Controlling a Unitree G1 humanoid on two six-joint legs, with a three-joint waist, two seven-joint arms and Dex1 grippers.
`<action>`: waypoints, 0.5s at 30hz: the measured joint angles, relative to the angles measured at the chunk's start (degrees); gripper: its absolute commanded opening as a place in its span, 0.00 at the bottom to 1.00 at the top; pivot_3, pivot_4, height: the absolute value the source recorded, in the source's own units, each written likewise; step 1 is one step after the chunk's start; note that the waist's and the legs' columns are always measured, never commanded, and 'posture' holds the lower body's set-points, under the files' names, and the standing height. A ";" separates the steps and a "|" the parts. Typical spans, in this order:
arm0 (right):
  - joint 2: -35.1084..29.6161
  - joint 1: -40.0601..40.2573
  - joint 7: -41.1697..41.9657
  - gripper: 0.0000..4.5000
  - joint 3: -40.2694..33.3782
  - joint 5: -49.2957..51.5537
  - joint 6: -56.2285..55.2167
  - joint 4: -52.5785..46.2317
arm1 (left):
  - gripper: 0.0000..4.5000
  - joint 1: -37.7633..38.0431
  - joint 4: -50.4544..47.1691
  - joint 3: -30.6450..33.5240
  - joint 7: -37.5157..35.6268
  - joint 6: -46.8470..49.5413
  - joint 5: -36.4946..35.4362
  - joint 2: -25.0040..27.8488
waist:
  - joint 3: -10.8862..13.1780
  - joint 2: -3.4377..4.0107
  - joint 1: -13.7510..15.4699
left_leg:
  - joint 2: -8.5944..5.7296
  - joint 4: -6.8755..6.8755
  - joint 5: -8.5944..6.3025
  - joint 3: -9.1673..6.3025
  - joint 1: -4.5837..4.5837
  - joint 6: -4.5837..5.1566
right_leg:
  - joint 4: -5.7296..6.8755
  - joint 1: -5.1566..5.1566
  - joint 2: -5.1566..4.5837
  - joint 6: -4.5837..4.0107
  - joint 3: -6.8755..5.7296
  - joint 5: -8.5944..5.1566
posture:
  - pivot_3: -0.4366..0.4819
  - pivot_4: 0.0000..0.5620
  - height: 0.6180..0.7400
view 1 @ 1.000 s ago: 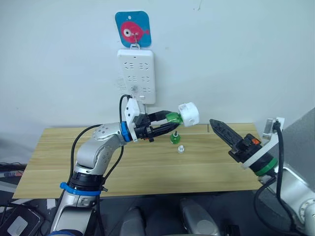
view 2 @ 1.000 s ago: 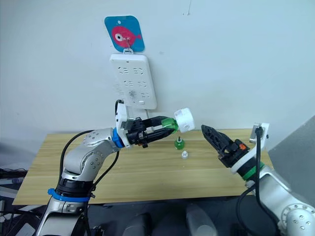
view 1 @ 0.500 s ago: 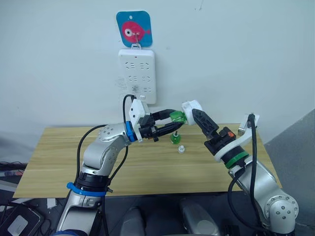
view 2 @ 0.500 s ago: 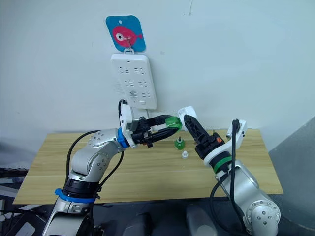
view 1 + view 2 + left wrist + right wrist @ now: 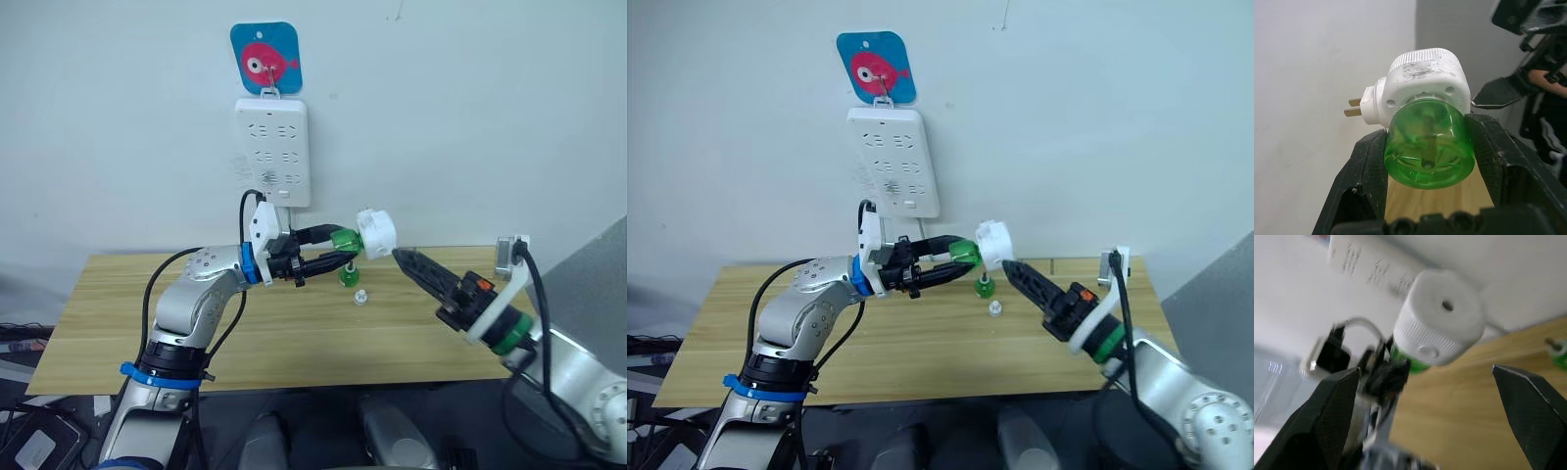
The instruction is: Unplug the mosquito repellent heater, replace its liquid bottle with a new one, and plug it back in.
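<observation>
My left gripper [image 5: 342, 244] is shut on a green liquid bottle [image 5: 345, 238] and holds it in the air above the table, below the wall power strip. The white mosquito repellent heater [image 5: 376, 231] sits on the bottle's far end, and its two prongs [image 5: 1354, 106] are free of any socket. In the left wrist view the bottle [image 5: 1427, 147] is clamped between both black fingers. My right gripper [image 5: 402, 258] is open, with its tips just right of and slightly below the heater. In the right wrist view the heater [image 5: 1442, 320] shows ahead between the spread fingers [image 5: 1337, 401].
A second green bottle [image 5: 346, 275] stands on the wooden table [image 5: 228, 353], with a small white cap [image 5: 360, 297] in front of it. The white power strip [image 5: 273, 152] hangs on the wall under a blue fish sign [image 5: 265, 58].
My right arm swung in from the right to the heater's side, then dropped back; its tips now sit lower, just beside the heater. The left gripper with the bottle has barely moved.
</observation>
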 measured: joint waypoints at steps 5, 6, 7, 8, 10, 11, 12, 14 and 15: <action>-10.84 -0.88 15.96 1.00 -2.13 -4.55 9.01 8.48 | 0.52 0.04 -1.08 -0.04 -5.27 3.84 -2.60 4.06 | 0.00 0.01 0.00 | 0.00 0.02 -0.01 0.04 0.02 0.01 | 0.00 0.00 0.01 0.01 0.05 0.00 | 0.22 0.28 0.93; -12.13 -1.81 18.75 1.00 -2.02 -7.27 10.05 9.39 | 0.52 0.05 -1.44 -0.02 -6.05 4.73 -3.27 4.68 | 0.00 0.02 0.02 | -0.01 0.02 -0.01 0.05 0.02 0.02 | -0.01 -0.01 0.00 0.01 0.06 -0.01 | 0.22 0.28 0.93; -13.30 -2.96 22.02 1.00 -1.52 -10.81 10.95 10.15 | 0.52 0.06 -1.99 -0.01 -6.95 5.97 -4.01 5.40 | 0.01 0.01 0.03 | -0.01 0.02 -0.01 0.04 0.02 0.02 | -0.01 -0.01 0.00 0.01 0.05 -0.01 | 0.22 0.28 0.93; -14.14 -4.05 24.90 1.00 -0.82 -14.01 11.53 10.75 | 0.52 0.06 -2.70 -0.04 -7.72 7.31 -5.03 6.22 | 0.01 0.01 0.03 | 0.00 0.02 -0.01 0.04 0.02 0.02 | -0.02 -0.02 0.01 0.01 0.04 -0.01 | 0.23 0.28 0.93; -14.32 -5.73 28.98 0.87 0.78 -17.68 12.84 12.23 | 0.52 0.04 -3.79 0.00 -8.87 8.96 -6.32 7.23 | 0.01 0.01 0.08 | 0.00 0.01 -0.02 0.03 0.01 0.02 | -0.03 -0.02 0.00 0.02 0.02 -0.01 | 0.23 0.28 0.93; -14.20 -6.69 29.70 0.79 1.44 -17.52 13.79 13.16 | 0.52 0.06 -4.17 -0.03 -9.48 8.84 -6.32 7.51 | 0.01 0.01 0.07 | -0.01 0.01 -0.02 0.03 0.00 0.02 | -0.03 -0.03 0.00 0.02 0.03 -0.01 | 0.24 0.28 0.93; -14.16 -7.61 30.27 0.72 2.00 -16.52 14.78 14.10 | 0.52 0.07 -4.70 -0.09 -9.89 8.47 -6.25 7.87 | 0.01 0.01 0.09 | -0.01 0.02 -0.02 0.03 -0.01 0.02 | -0.04 -0.01 0.00 0.02 0.02 -0.01 | 0.24 0.28 0.93; -14.27 -9.39 30.91 0.71 2.44 -12.51 17.20 15.95 | 0.52 0.04 -5.12 -0.10 -10.47 6.84 -5.61 8.03 | 0.01 0.01 0.15 | -0.02 0.03 -0.02 0.04 -0.01 0.02 | -0.04 0.00 -0.01 0.01 0.04 -0.01 | 0.25 0.28 0.93; -14.57 -9.70 31.10 0.71 2.46 -9.74 18.11 16.75 | 0.52 0.04 -5.14 -0.11 -10.45 5.85 -5.08 7.89 | 0.01 0.01 0.20 | -0.01 0.03 -0.02 0.04 -0.01 0.02 | -0.05 0.01 -0.01 0.01 0.03 -0.01 | 0.25 0.28 0.93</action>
